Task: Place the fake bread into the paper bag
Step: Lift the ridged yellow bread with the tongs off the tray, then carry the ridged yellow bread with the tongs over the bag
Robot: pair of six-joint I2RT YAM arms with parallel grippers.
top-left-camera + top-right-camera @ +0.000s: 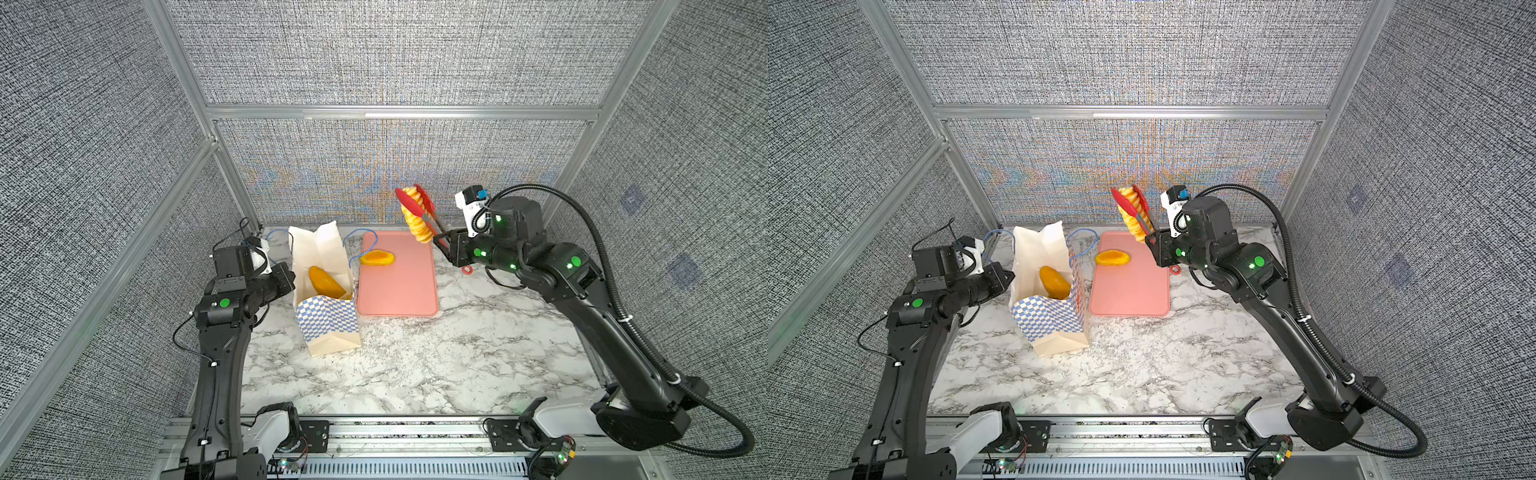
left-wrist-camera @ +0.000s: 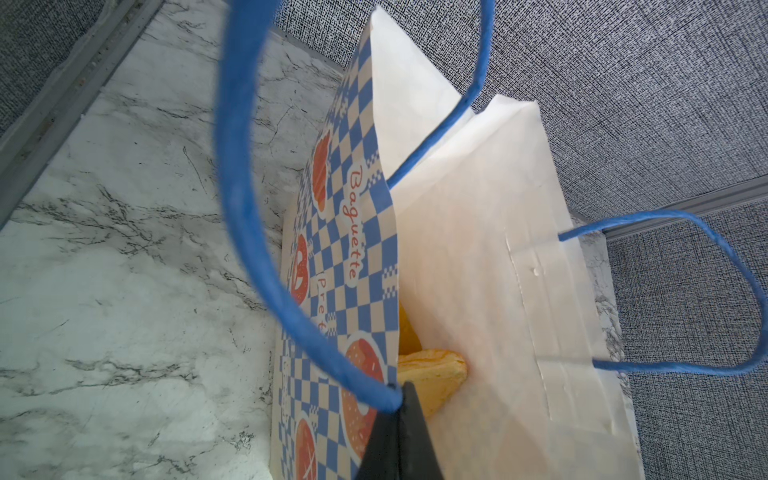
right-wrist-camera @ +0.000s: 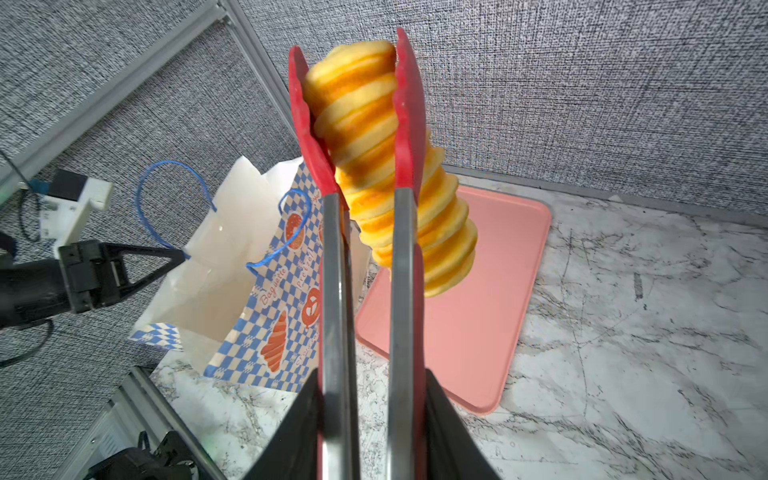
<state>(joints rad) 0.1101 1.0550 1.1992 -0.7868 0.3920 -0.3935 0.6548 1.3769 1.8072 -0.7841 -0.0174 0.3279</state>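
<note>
The paper bag (image 1: 332,328) (image 1: 1054,324) stands open left of the tray, with an orange loaf (image 1: 326,282) (image 1: 1054,283) inside. My left gripper (image 1: 290,275) (image 2: 401,401) is shut on the bag's left rim, where a blue cord handle (image 2: 241,174) joins. A yellow piece of fake bread (image 2: 432,372) shows inside next to the fingers. My right gripper (image 1: 442,242) (image 3: 370,374) is shut on the red tongs (image 1: 405,202) (image 3: 405,124). The tongs pinch a ridged striped roll (image 1: 417,222) (image 1: 1133,218) (image 3: 374,137), held high over the tray's far end. Another orange piece (image 1: 377,257) (image 1: 1112,257) lies on the tray.
The flat pink tray (image 1: 399,295) (image 1: 1129,295) (image 3: 478,332) lies right of the bag on the marble table (image 1: 415,365). Grey fabric walls with metal rails close in the back and sides. The bag's second blue handle (image 1: 363,249) hangs over the tray's left edge.
</note>
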